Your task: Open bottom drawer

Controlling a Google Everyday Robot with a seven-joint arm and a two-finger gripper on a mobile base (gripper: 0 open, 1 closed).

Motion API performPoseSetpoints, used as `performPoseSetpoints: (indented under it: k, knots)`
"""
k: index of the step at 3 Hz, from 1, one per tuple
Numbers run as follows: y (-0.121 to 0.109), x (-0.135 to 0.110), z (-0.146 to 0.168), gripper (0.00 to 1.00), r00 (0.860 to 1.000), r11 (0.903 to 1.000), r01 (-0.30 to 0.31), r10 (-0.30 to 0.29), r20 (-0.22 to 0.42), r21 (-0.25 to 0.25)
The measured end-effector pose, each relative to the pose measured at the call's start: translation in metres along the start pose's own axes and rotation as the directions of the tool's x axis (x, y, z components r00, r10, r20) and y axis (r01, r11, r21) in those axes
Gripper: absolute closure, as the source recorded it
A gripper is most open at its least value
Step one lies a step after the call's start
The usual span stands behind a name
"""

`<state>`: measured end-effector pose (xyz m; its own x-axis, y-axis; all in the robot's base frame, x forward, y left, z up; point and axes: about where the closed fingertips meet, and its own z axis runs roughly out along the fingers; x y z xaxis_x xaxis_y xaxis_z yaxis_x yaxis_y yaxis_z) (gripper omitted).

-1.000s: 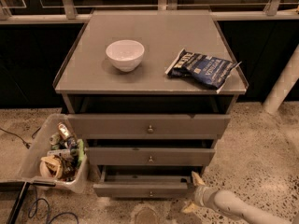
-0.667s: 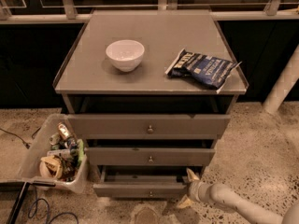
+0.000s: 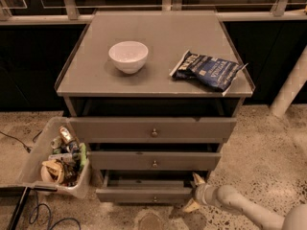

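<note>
Camera view: your gripper (image 3: 194,192), fingers apart, is at the bottom drawer (image 3: 139,194)'s right end. It looks hard and should slide; pull that edge.

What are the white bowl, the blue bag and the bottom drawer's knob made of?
The bowl looks like glazed ceramic, smooth and white, maybe plastic. The bag seems thin plastic film, crinkled and glinting. The knob on the bottom drawer looks metal, small and shiny. The hand sits at that drawer's right end.
</note>
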<state>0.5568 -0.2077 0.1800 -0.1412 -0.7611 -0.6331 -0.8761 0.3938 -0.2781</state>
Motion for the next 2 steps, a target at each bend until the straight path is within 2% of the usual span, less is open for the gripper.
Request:
performPoseSetpoints:
  k: [1,2]
  knots:
    - [-0.0008,0.0001,-0.0001,0.0,1.0,1.0,0.0,0.0,0.0,0.001]
    - [0.0067,-0.0021,-0.0057,0.0,1.0,0.9992,0.018,-0.019,-0.013,-0.035]
